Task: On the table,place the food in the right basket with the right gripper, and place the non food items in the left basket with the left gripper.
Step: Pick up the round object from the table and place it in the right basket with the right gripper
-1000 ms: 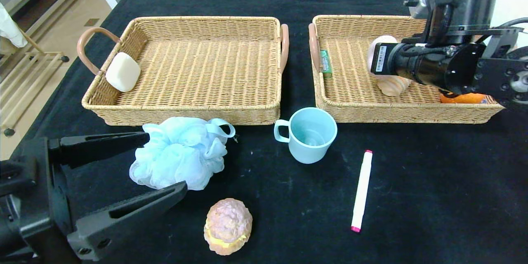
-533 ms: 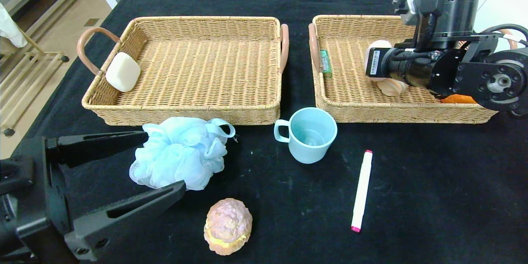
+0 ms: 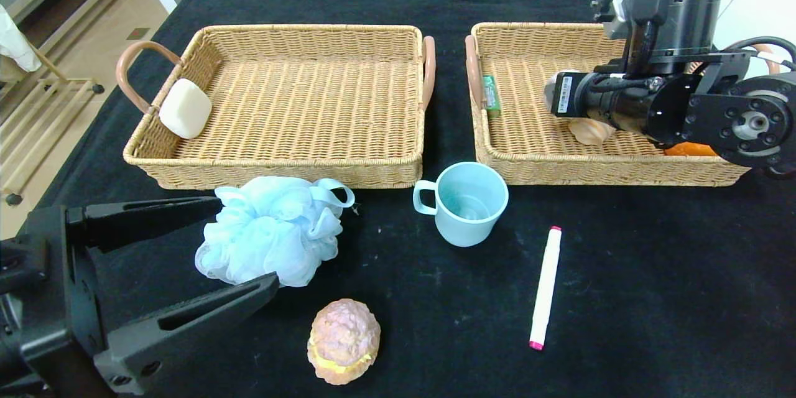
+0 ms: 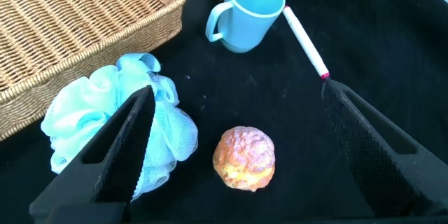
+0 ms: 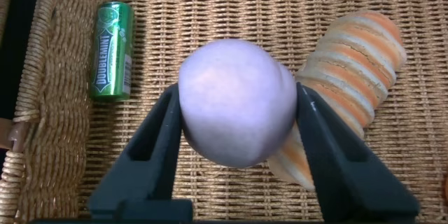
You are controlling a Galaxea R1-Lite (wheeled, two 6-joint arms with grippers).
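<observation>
Right gripper (image 5: 238,147) over right basket (image 3: 497,158), jaws flanking pale lilac ball (image 5: 236,101); cannot tell if released. Spread fully, lift straight, avoid striped roll (image 5: 353,77). Left gripper (image 3: 180,261) wide, empty, near loofah (image 3: 270,236).

tan wicker baskets (image 3: 298,165), pinkish handles. white soap (image 3: 185,108) in left one. green can (image 5: 112,49), pale lilac ball (image 5: 236,101), orange-striped bread roll (image 5: 353,77) (cream bands) in right one. near: light blue pouf (image 3: 270,237), blue mug (image 3: 463,202), white marker (image 3: 545,286) with pink ends, pinkish-tan bun (image 3: 343,339). black cloth (image 3: 653,286).
</observation>
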